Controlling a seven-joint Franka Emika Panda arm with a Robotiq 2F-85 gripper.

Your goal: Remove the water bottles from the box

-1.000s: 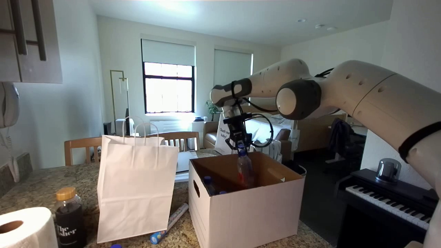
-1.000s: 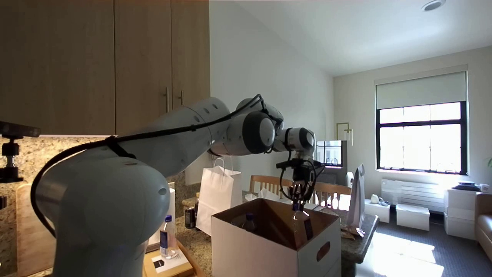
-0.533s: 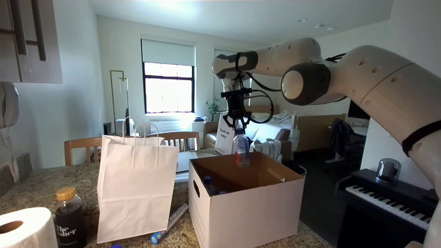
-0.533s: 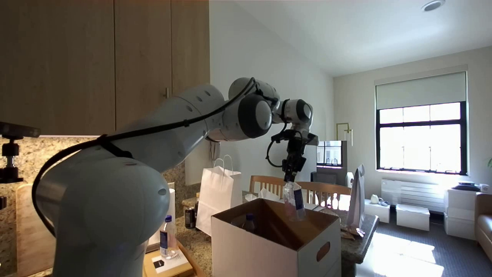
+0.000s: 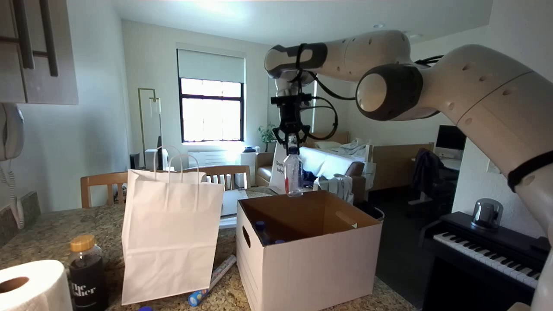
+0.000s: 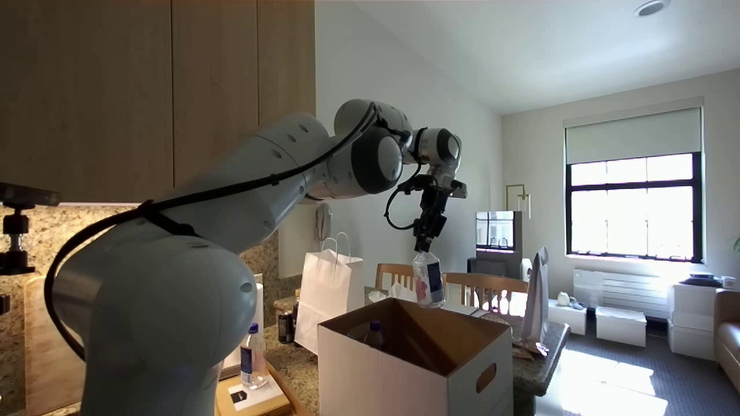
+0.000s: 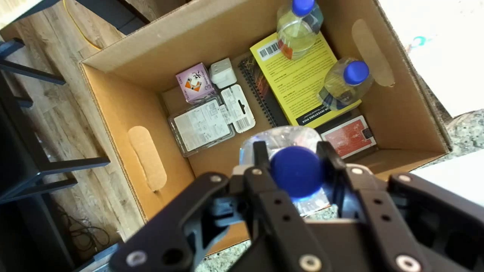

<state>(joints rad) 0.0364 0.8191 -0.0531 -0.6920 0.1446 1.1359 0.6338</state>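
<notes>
My gripper (image 7: pixel 296 166) is shut on the blue cap and neck of a clear water bottle (image 5: pixel 293 175), which hangs nearly upright above the box (image 5: pixel 317 268). In an exterior view the held bottle (image 6: pixel 428 283) shows its dark label, its base about level with the far rim. Two more water bottles stand inside the box in the wrist view: one with pale liquid (image 7: pixel 298 36) in a corner and another (image 7: pixel 346 85) by the wall with the handle hole. A further clear bottle (image 6: pixel 252 358) stands outside, on a flat package beside the arm's base.
Also in the box lie a yellow book (image 7: pixel 291 83), a pink carton (image 7: pixel 194 83), a white blister pack (image 7: pixel 204 124) and a red card pack (image 7: pixel 351 136). Beside the box stand a tall white paper bag (image 5: pixel 170 242) and a dark-brown bottle (image 5: pixel 88 276); a tube (image 5: pixel 211 280) lies between.
My gripper has lifted the held bottle from inside the box to above its opening, drifting slightly left in both exterior views. The grip on the cap is the same.
</notes>
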